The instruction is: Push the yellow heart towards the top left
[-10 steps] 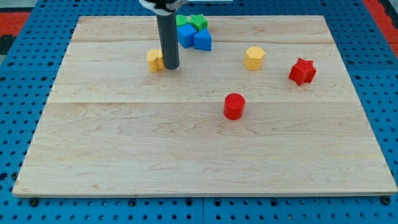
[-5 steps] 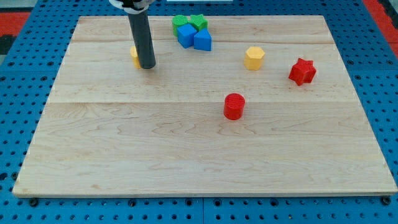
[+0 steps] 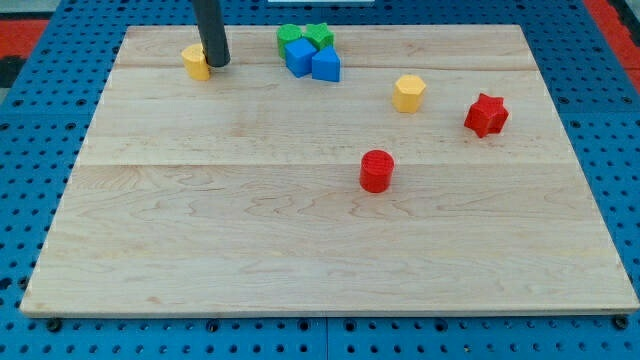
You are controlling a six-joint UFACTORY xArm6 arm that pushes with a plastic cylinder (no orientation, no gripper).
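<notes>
The yellow heart [image 3: 194, 61] lies near the top left of the wooden board [image 3: 300, 250]. My dark rod comes down from the view's top, and my tip [image 3: 218, 64] rests against the heart's right side. The rod hides part of the heart's right edge.
Two blue blocks [image 3: 311, 59] and two green blocks [image 3: 307, 35] cluster at the top middle. A yellow hexagon-like block [image 3: 408, 93] and a red star [image 3: 486, 114] lie at the right. A red cylinder [image 3: 376, 170] stands near the middle.
My tip has moved up and left, pushing the yellow heart with it from left of the blue blocks to near the board's top left corner. Other blocks have not moved.
</notes>
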